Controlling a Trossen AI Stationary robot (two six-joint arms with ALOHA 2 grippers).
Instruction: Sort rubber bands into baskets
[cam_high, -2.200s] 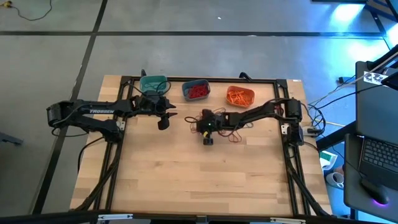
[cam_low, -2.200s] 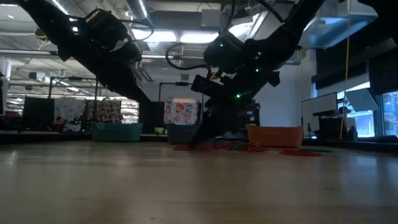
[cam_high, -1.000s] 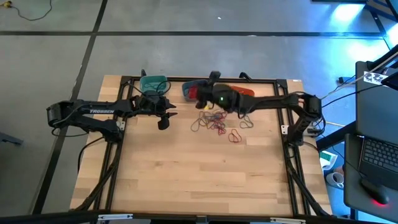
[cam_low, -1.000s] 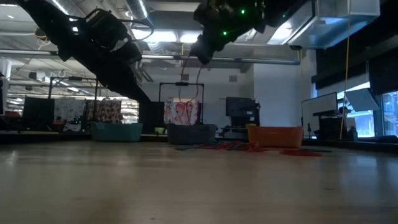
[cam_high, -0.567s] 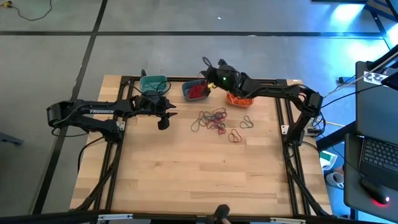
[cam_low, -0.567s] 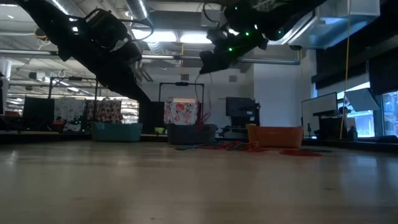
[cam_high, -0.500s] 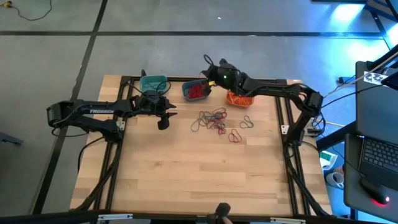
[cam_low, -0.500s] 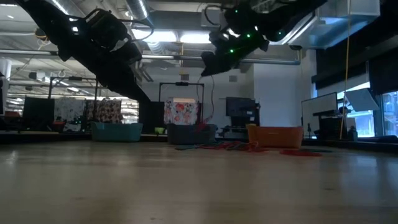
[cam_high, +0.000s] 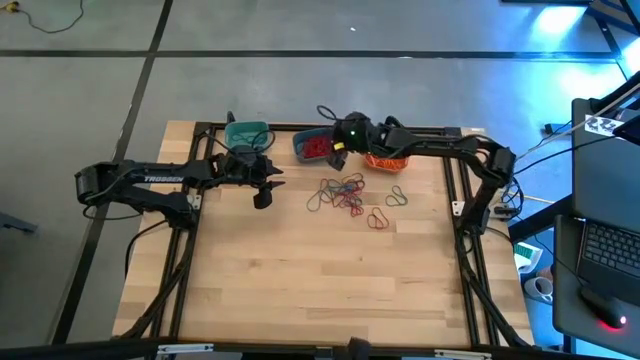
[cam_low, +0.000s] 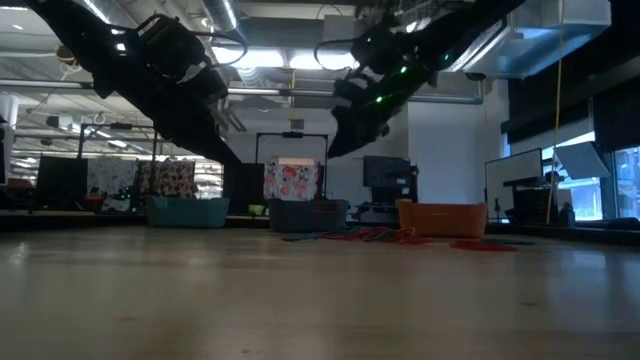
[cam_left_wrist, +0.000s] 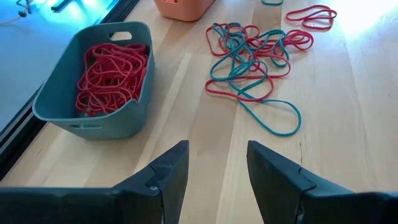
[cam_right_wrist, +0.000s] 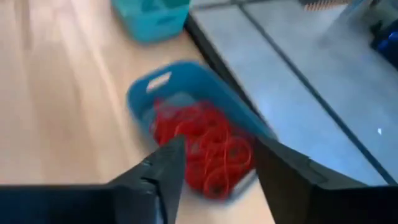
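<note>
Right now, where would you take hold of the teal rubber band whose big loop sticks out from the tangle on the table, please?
Grip the teal rubber band on the free end of its big loop, coming straight down from above. That loop lies flat on bare wood, clear of the red bands it crosses farther in, so the fingers could likely pinch one strand there without catching others. The left gripper is open, facing it.

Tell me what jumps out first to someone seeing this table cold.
The tangle of loose rubber bands in red and teal near the table's middle catches the eye first, with three baskets in a row behind it: teal basket, slate blue basket full of red bands, and orange basket. The right gripper hangs open over the blue basket, while the left gripper waits open beside the teal one.
</note>
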